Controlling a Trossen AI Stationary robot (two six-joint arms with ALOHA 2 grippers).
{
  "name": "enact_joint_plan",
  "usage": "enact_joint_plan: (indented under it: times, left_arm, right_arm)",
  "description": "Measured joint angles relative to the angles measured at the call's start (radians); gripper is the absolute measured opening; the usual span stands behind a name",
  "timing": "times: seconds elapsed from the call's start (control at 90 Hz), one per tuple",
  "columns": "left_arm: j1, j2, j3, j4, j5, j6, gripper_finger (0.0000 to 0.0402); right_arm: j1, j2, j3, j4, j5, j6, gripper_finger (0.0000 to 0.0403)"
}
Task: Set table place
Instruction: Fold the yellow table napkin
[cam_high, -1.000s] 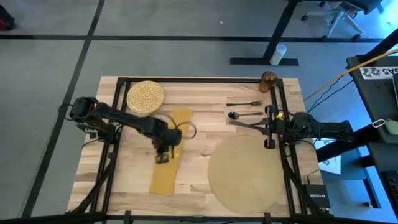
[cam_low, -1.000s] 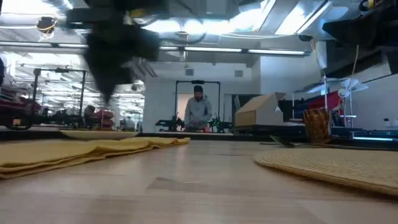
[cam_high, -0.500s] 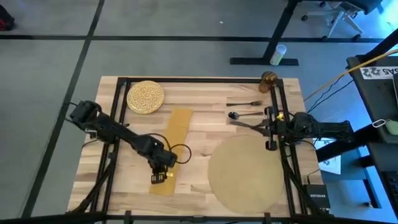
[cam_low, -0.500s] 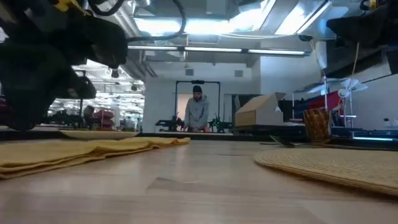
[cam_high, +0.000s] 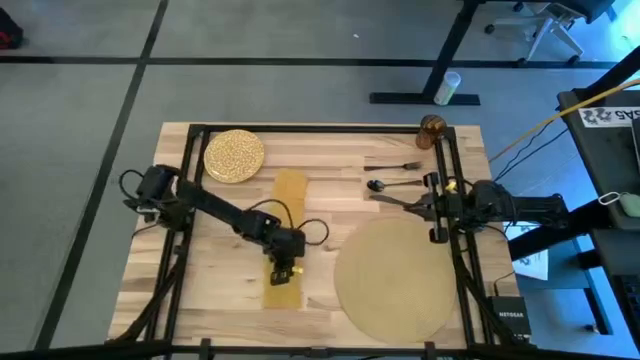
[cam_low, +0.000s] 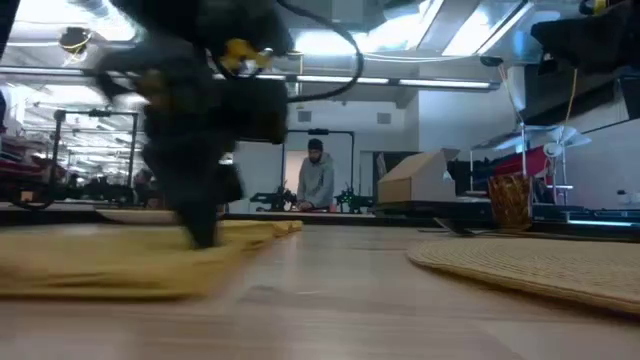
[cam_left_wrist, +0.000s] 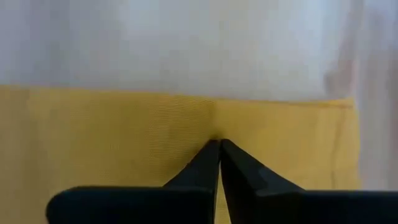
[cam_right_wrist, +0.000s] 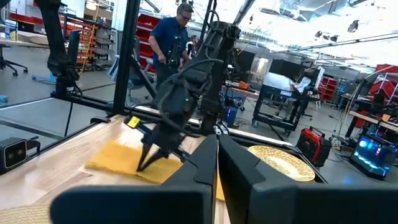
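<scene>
Left gripper (cam_high: 284, 272) jaws pressed together on the mustard napkin (cam_high: 287, 225) (cloth flat under their tips), right gripper (cam_high: 422, 201) jaws closed, empty, beside the placemat (cam_high: 395, 280).

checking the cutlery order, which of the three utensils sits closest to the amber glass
The fork: it lies farthest up the table, just below and left of the amber glass. The spoon and the knife lie below it, nearer the placemat.
</scene>
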Motion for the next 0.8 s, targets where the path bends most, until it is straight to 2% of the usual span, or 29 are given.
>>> enact_joint_plan:
  times: [0.133,0.278,0.478,0.622,0.722,0.8]
  left_arm:
    - [0.075,-0.001,-0.002,0.098,-0.077,0.017,0.0000]
    - [0.124,-0.007,0.038,0.109,-0.060,0.049,0.0000]
    - [0.103,-0.054,0.086,0.012,-0.015,0.125,0.0000]
    - [0.059,-0.087,0.087,-0.064,-0.042,0.150,0.0000]
    - [0.022,-0.090,0.087,-0.060,-0.042,0.168,0.0000]
    - [0.001,-0.079,0.087,-0.040,-0.040,0.164,0.0000]
  right_arm:
    - [0.000,0.000,0.000,-0.003,0.000,0.000,0.0000]
    - [0.000,0.000,0.000,-0.002,0.000,0.000,0.0000]
    - [0.000,0.000,0.000,0.029,0.004,-0.001,0.0000]
    - [0.000,0.000,0.000,0.068,0.115,-0.033,0.0000]
    - [0.000,0.000,0.000,0.066,0.198,-0.052,0.0000]
    - [0.000,0.000,0.000,0.067,0.220,-0.053,0.0000]
